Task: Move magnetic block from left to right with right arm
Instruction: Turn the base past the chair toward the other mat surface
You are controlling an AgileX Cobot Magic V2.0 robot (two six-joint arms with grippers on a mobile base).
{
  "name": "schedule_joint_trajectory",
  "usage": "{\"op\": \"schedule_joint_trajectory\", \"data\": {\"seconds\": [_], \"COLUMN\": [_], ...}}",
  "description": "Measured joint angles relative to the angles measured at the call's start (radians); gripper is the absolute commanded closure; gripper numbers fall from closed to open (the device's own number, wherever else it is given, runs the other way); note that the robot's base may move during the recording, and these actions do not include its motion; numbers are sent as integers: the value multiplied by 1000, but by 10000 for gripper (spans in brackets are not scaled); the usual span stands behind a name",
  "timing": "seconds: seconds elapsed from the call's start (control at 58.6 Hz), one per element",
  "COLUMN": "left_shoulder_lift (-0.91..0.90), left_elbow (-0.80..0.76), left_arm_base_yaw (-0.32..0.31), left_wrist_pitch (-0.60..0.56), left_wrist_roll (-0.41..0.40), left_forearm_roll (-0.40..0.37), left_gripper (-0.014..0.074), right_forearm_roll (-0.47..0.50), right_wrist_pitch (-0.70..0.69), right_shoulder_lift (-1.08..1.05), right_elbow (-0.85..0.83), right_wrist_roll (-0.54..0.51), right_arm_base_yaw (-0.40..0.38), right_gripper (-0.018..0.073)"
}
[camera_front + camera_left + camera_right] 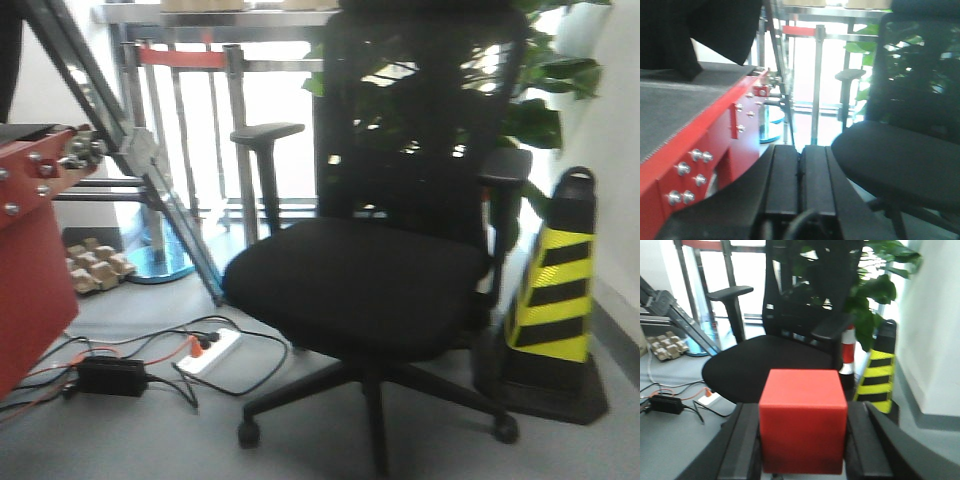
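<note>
The magnetic block [803, 420], a plain bright-red cube, fills the lower middle of the right wrist view. My right gripper [803, 440] is shut on it, one black finger [742, 440] pressed against each side face, and holds it up in the air facing the office chair. In the left wrist view my left gripper [801, 172] is shut, its two black pads touching with nothing between them, beside the red table edge [700, 150]. Neither arm shows in the front-facing view.
A black office chair [370, 270] stands straight ahead, with a yellow-and-black cone [555, 290] to its right by the wall. A power strip [212, 352] and cables lie on the grey floor. The red bolted table [30, 260] is at left, metal framing behind.
</note>
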Motion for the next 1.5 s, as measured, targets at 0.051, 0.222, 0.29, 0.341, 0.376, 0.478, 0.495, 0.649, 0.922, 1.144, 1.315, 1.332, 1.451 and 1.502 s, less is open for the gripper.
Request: {"op": "schedule_joint_trajectory", "data": {"seconds": [0.051, 0.222, 0.29, 0.341, 0.376, 0.478, 0.495, 0.649, 0.922, 1.144, 1.315, 1.332, 1.451, 1.502], "left_shoulder_lift": [0, 0, 0, 0, 0, 0, 0, 0, 0, 0, 0, 0, 0, 0], "left_elbow": [0, 0, 0, 0, 0, 0, 0, 0, 0, 0, 0, 0, 0, 0], "left_arm_base_yaw": [0, 0, 0, 0, 0, 0, 0, 0, 0, 0, 0, 0, 0, 0], "left_wrist_pitch": [0, 0, 0, 0, 0, 0, 0, 0, 0, 0, 0, 0, 0, 0], "left_wrist_roll": [0, 0, 0, 0, 0, 0, 0, 0, 0, 0, 0, 0, 0, 0], "left_forearm_roll": [0, 0, 0, 0, 0, 0, 0, 0, 0, 0, 0, 0, 0, 0], "left_gripper": [713, 713, 713, 713, 713, 713, 713, 713, 713, 713, 713, 713, 713, 713], "right_forearm_roll": [0, 0, 0, 0, 0, 0, 0, 0, 0, 0, 0, 0, 0, 0], "right_wrist_pitch": [0, 0, 0, 0, 0, 0, 0, 0, 0, 0, 0, 0, 0, 0], "right_shoulder_lift": [0, 0, 0, 0, 0, 0, 0, 0, 0, 0, 0, 0, 0, 0], "right_elbow": [0, 0, 0, 0, 0, 0, 0, 0, 0, 0, 0, 0, 0, 0], "right_wrist_roll": [0, 0, 0, 0, 0, 0, 0, 0, 0, 0, 0, 0, 0, 0], "right_arm_base_yaw": [0, 0, 0, 0, 0, 0, 0, 0, 0, 0, 0, 0, 0, 0], "right_gripper": [368, 368, 368, 368, 368, 368, 368, 368, 368, 368, 368, 368, 368, 368]}}
